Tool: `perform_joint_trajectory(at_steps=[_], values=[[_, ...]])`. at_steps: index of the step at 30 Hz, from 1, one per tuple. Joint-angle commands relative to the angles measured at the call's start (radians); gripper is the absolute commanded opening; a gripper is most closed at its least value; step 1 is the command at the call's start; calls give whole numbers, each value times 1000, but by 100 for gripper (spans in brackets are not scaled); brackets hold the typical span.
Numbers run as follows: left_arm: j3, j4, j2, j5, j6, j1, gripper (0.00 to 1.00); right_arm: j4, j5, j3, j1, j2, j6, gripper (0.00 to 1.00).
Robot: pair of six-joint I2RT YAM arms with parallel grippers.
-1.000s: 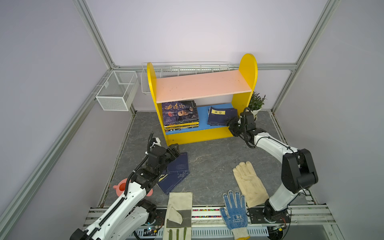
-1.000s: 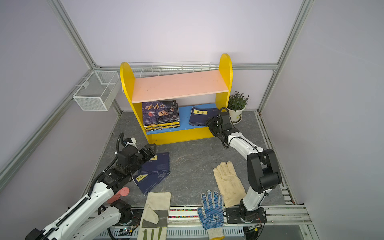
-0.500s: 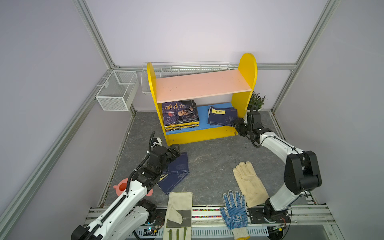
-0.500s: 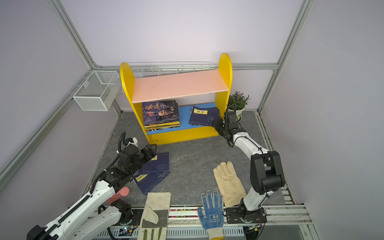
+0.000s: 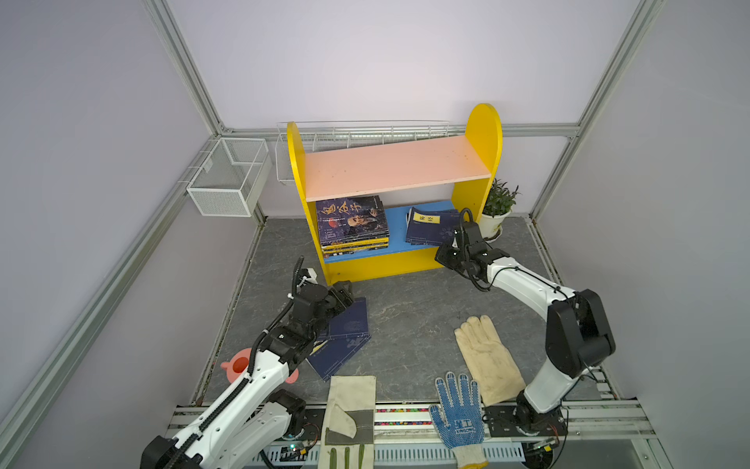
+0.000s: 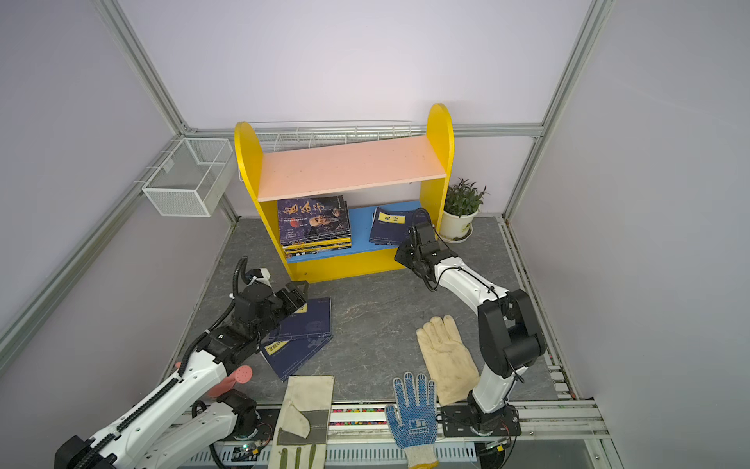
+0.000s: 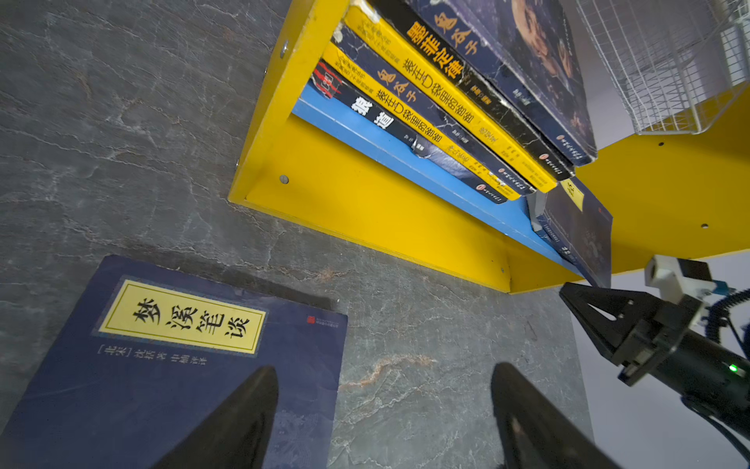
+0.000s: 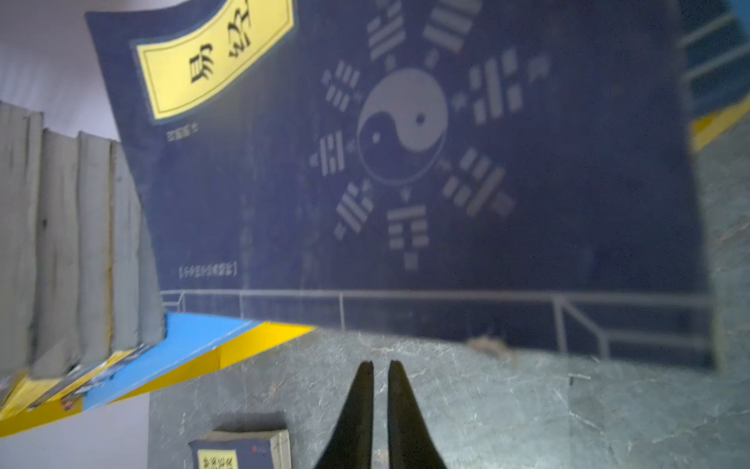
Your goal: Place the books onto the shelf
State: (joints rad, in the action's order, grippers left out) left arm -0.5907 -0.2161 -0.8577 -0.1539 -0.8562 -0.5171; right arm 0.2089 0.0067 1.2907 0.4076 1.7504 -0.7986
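Right wrist view shows the right gripper with its two black fingers pressed together and nothing between them. The tips point toward the near edge of a navy book with a yellow label and a yin-yang drawing, and a strip of grey floor shows between the tips and the book. This navy book lies flat on a small pile at the right end of the blue lower board of the shelf, and its near part sticks out over the edge of the board. At the left end of the same board lies a stack of thicker books, with a dark purple-blue cover on top. The left gripper is low in front of the left side of the shelf, with its fingers wide apart and empty. In the left wrist view one finger stands over the cover of a navy paperback on the floor and the other over bare floor; I cannot tell if it touches the cover. In both top views this paperback lies partly on a second navy paperback. Nearer, a canvas glove, a blue-dotted glove and a cream glove lie flat. A potted plant stands just right of the shelf.
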Motion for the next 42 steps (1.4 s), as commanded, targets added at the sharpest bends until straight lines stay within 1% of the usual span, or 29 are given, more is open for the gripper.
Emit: perform_joint_trajectory(at_steps=[1,4,11,17,19,22,25,27,29,31,33,34,36,39,41,42], values=[[9,-23,26,-22,-9,3,83,24,49,74,-9,46,36,12],[10,-46,41,-37,-11,3,83,30,69,109,-19,67,44,12],[14,-64,59,-50,-14,3,83,59,179,154,-31,66,79,14],[2,-68,38,-48,-8,3,83,82,215,163,-46,68,65,17],[-4,-87,33,-59,-6,4,83,79,232,141,-47,55,53,19],[-16,-163,24,-113,-27,8,83,32,222,71,-51,11,31,24],[-20,-230,13,-133,-41,44,83,-23,220,-32,-43,-68,22,31],[-18,-277,-2,-129,-40,80,83,-54,207,-106,-22,-130,35,37],[-6,-304,-26,-93,-36,122,83,-89,156,-163,9,-176,99,44],[11,-313,-52,-66,-28,148,83,-96,81,-191,50,-200,204,48],[18,-329,-79,-63,-19,163,84,-79,17,-204,112,-207,347,53],[20,-331,-90,-63,-13,168,84,-65,-12,-206,139,-203,399,55],[26,-332,-117,-63,-9,175,84,-21,-116,-192,199,-177,514,58],[38,-323,-156,-61,-11,183,84,54,-240,-142,274,-104,622,61],[46,-310,-178,-61,-7,190,84,106,-301,-91,322,-39,685,62],[54,-302,-191,-62,-7,194,84,144,-309,-57,353,-5,726,62]])
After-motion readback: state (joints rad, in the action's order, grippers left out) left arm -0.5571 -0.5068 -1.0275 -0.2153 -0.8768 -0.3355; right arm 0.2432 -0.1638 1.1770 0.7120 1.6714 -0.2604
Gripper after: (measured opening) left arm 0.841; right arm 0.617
